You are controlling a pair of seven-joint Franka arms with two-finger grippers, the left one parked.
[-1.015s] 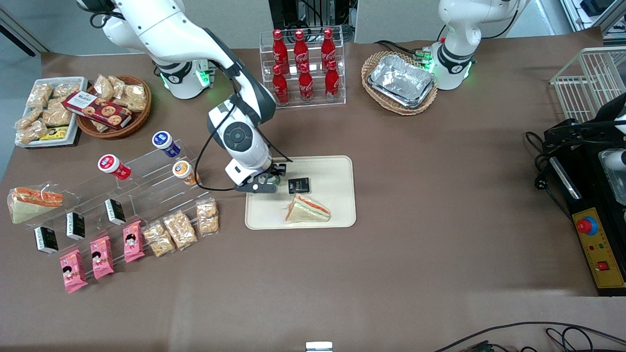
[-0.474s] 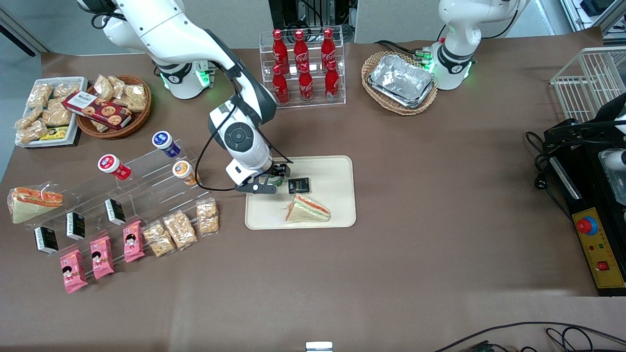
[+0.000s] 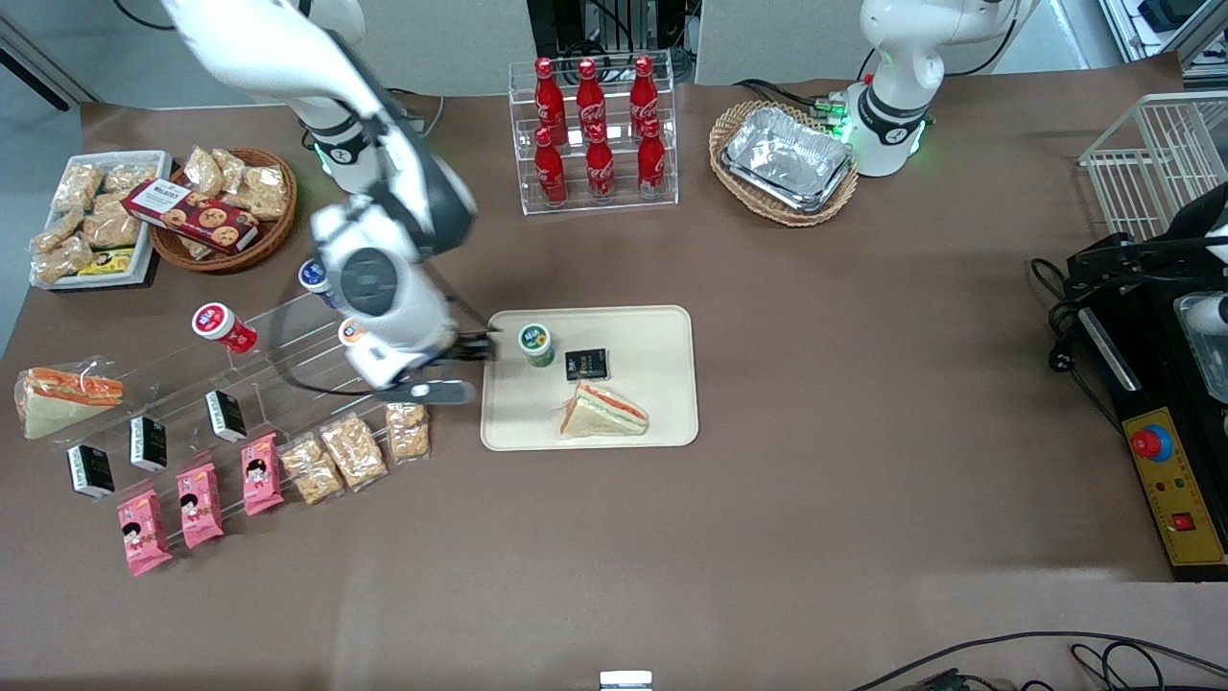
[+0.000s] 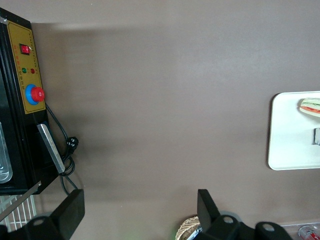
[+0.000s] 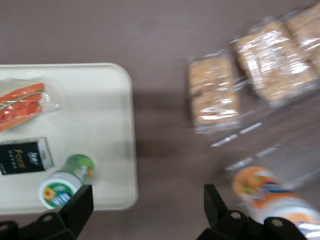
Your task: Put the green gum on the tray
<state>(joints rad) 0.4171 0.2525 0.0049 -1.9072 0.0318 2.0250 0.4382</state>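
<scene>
Since the green gum stands upright on the tray, just beside a black packet, the placing step looks done. Its round white cap and small cylinder sit on smooth cream plastic with a low rim. Off the tray over the brown counter, the end effector seems spread apart and empty; retreat is all that remains.

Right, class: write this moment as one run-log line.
green gum: upright on tray, beside black packet | gripper: open, empty, above table beside tray edge | placement: done
</scene>
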